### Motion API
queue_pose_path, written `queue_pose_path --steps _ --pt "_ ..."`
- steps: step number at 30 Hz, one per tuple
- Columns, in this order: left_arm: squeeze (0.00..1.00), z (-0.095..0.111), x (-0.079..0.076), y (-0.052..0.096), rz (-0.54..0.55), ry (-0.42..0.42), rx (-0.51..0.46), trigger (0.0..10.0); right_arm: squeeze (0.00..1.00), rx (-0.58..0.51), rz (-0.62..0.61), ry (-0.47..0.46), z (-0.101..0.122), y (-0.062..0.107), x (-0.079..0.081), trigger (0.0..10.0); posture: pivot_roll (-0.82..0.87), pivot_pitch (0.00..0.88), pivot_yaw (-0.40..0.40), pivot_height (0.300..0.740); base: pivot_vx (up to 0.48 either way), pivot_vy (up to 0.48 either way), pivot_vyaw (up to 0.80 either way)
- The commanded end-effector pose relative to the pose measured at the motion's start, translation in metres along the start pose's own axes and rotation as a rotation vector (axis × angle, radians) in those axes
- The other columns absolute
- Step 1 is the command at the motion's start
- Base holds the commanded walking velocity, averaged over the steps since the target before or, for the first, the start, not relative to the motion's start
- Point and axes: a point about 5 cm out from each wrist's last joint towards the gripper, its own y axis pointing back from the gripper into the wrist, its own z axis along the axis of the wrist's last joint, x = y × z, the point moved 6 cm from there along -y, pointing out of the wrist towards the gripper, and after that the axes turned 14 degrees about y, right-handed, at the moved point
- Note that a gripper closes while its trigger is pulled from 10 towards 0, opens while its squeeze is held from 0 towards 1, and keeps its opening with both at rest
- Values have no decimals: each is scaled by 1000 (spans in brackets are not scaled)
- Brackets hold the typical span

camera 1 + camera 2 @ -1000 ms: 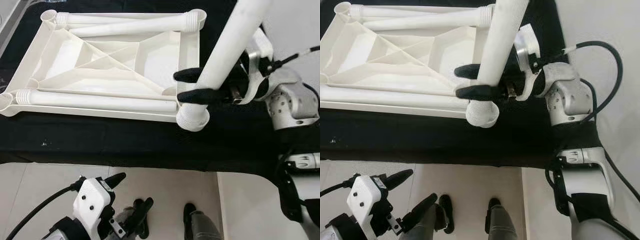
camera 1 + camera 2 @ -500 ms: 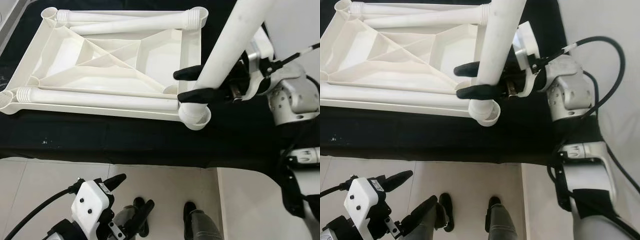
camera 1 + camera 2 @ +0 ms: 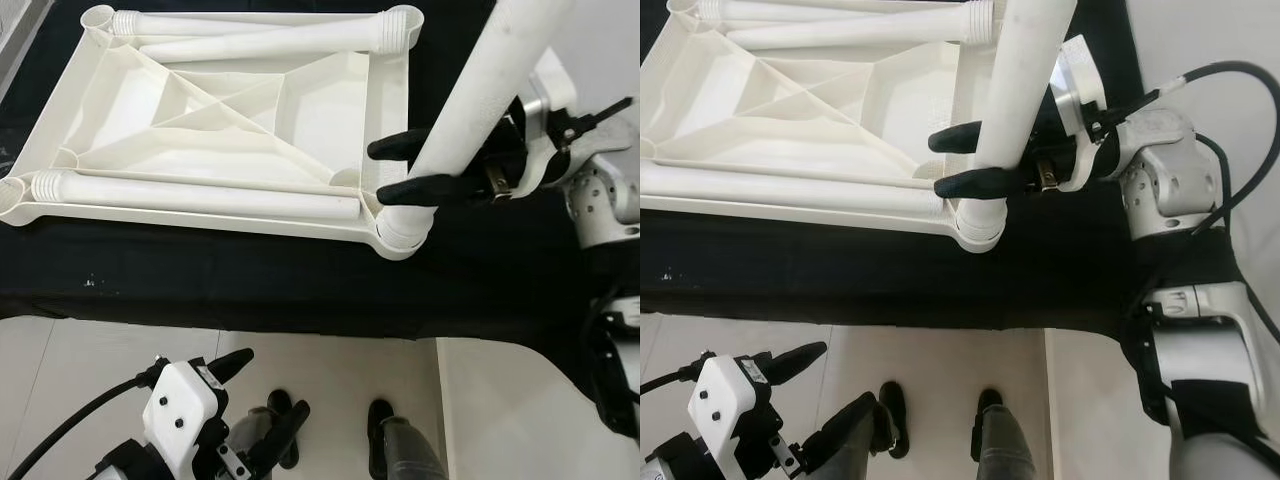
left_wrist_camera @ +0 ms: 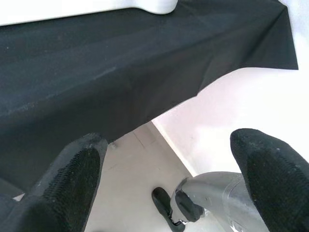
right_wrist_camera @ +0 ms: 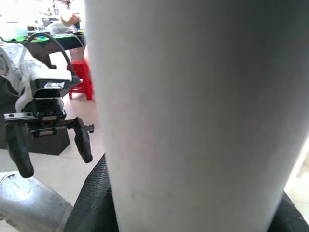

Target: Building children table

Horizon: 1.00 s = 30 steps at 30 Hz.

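Since a second ago the leg point(image 3: 470, 110) has shifted until its foot sits in the top's point(image 3: 150, 125) near right corner socket point(image 3: 404, 228). Your right gripper point(image 3: 405, 168) has its fingers clamped low on the leg, whose long axis leans up and right. Your left gripper point(image 4: 164, 159), fingers apart, hangs in front of the counter point(image 3: 200, 280). That corner lies close to the counter edge.

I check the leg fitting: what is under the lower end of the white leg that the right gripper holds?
The corner socket of the upturned tabletop sits under the leg, held by the right gripper. The socket hides how deep the leg sits.
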Motion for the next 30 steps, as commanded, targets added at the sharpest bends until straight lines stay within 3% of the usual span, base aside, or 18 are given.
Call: queue_pose_path --steps 1,13,30 --pt "0 -3 -3 3 -10 6 25 10000 0 54 87 -122 -31 -10 24 10000 51 478 64 740 0 0 0" --pt "0 -3 -1 3 -10 7 22 10000 0 34 210 -110 -26 -36 28 10000 41 479 62 740 0 0 0" --pt "0 -2 -1 0 -13 15 16 10000 0 45 184 -80 -36 -52 10 10000 30 481 55 740 0 0 0"
